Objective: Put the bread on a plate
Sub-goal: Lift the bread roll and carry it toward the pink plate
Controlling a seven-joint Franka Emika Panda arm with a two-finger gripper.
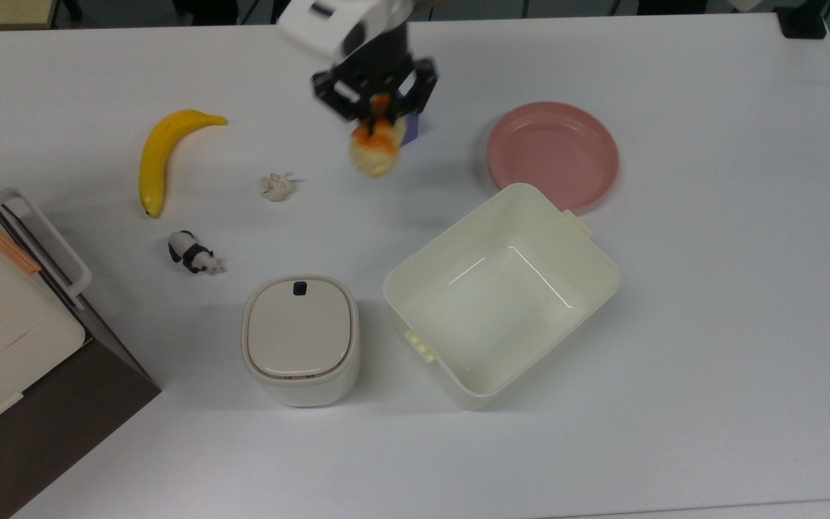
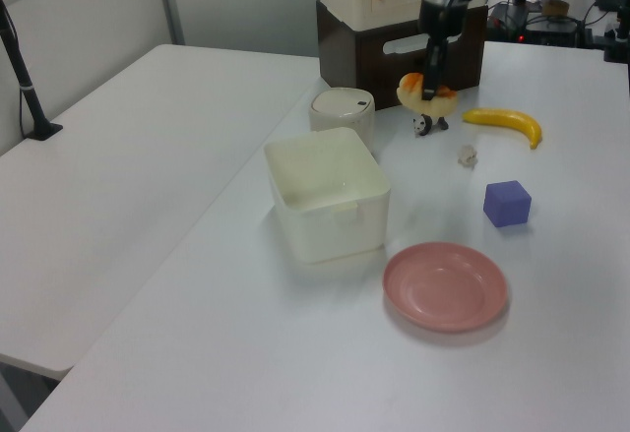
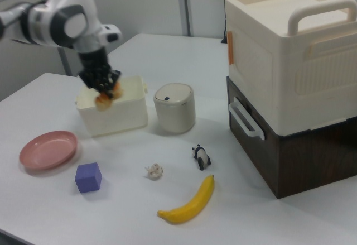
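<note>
The top view looks straight down; left and right views face each other across the table (image 1: 710, 303).

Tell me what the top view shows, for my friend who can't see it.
A robot gripper holds a bread roll in the air above a white table. A pink plate sits empty to the top view's right, beside a cream tub.

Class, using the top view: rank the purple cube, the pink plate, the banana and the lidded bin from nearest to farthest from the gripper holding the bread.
Measured from the gripper shut on the bread:
1. Purple cube, partly hidden right behind it.
2. Pink plate, toward the top view's right.
3. Banana, toward the top view's left.
4. Lidded bin, lower in the top view.
</note>
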